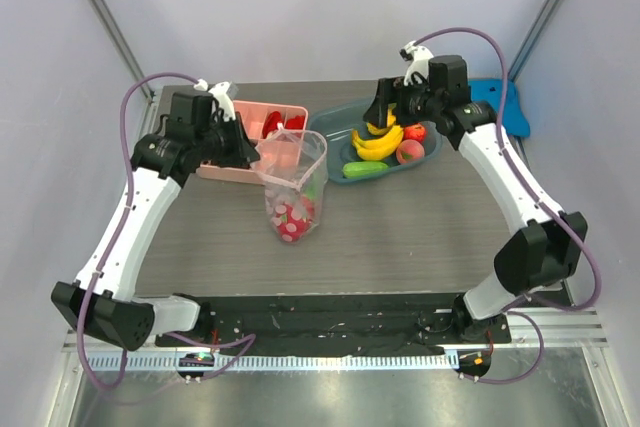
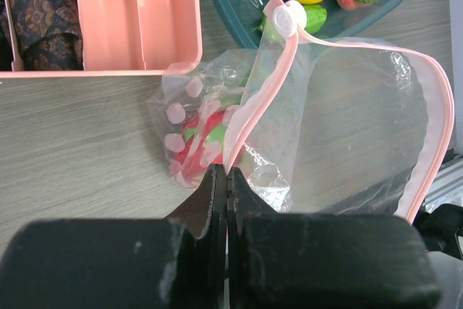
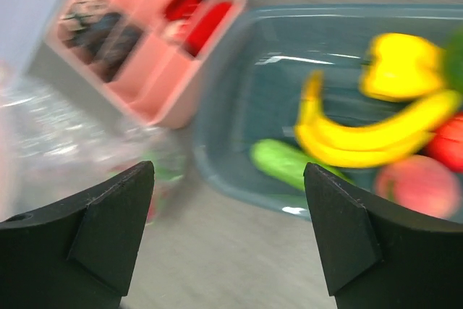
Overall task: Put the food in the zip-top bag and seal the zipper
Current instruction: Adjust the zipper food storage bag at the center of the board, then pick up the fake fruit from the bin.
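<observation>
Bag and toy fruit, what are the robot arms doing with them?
They are packing toy food. The left gripper pinches the bag by its pink edge, holding its mouth open. One dragon fruit is inside. The right gripper hangs open over the tray, where bananas, a cucumber and a peach lie.

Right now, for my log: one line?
left gripper shut on zip-top bag | right gripper open over teal tray | dragon fruit in bag
</observation>
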